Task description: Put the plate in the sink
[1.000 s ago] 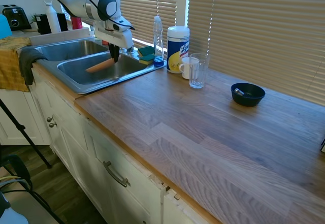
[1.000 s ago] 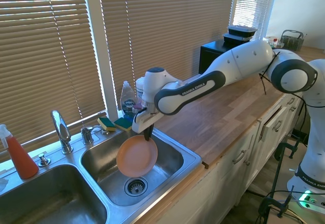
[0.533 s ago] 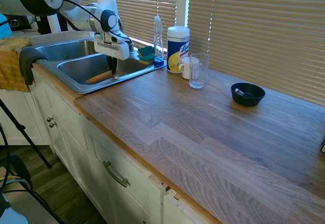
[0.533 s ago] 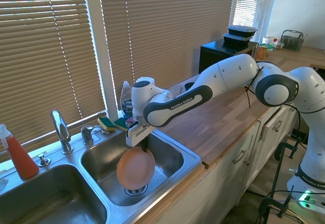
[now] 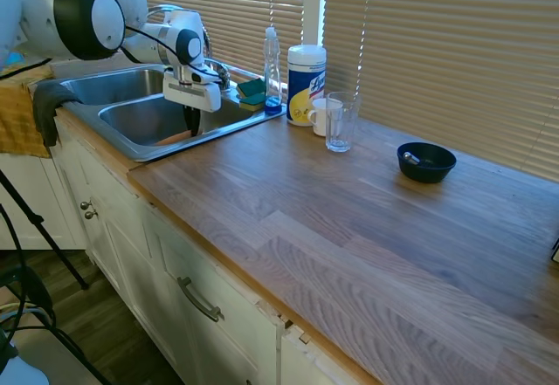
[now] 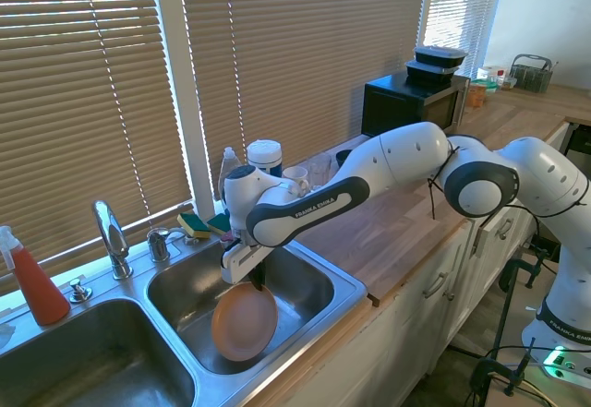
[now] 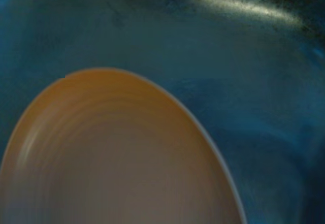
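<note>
The white arm [image 6: 314, 209] carried the maker's name "FRANKA EMIKA" in white capitals along its forearm, legible in the second exterior view. The white wipes canister [image 5: 306, 84] by the sink bore a yellow and blue label with slanted lettering too small to read for certain. No other print was legible in any view.

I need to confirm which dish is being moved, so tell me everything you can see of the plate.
The plate is round, shallow and salmon-orange, matte, with faint concentric rings on its face in the wrist view. It hangs tilted, nearly on edge, inside the sink, in the basin nearer the counter. The gripper pinches its upper rim. Whether its lower edge touches the basin floor cannot be told.
</note>
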You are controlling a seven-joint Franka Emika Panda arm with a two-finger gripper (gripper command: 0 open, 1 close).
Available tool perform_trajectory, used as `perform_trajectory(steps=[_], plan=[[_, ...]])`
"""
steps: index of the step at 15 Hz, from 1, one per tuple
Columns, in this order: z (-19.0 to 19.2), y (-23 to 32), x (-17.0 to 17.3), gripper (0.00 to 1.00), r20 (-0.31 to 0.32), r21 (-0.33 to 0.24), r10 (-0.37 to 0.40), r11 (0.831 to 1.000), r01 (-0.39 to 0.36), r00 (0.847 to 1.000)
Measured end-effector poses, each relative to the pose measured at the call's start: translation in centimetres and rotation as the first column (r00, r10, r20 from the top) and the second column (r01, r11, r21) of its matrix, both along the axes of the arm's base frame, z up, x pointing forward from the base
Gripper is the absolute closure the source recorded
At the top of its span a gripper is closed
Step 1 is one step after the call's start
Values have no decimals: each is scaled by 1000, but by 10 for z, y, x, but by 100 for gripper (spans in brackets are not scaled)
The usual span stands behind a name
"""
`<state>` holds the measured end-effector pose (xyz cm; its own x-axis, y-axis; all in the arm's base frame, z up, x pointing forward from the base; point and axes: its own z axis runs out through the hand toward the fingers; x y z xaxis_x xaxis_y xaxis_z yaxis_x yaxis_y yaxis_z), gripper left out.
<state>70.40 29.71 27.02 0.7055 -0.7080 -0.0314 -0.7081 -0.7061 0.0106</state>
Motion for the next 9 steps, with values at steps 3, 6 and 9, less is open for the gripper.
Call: perform_trajectory(steps=[3,6,9], plan=[[4,5,3,0,-6,-2,3,1000,-3,1000],[6,8,4,0,-5,-1,4,1000,-4,1000],[6,12,4,0,7,4,-1,1000,1,1000]])
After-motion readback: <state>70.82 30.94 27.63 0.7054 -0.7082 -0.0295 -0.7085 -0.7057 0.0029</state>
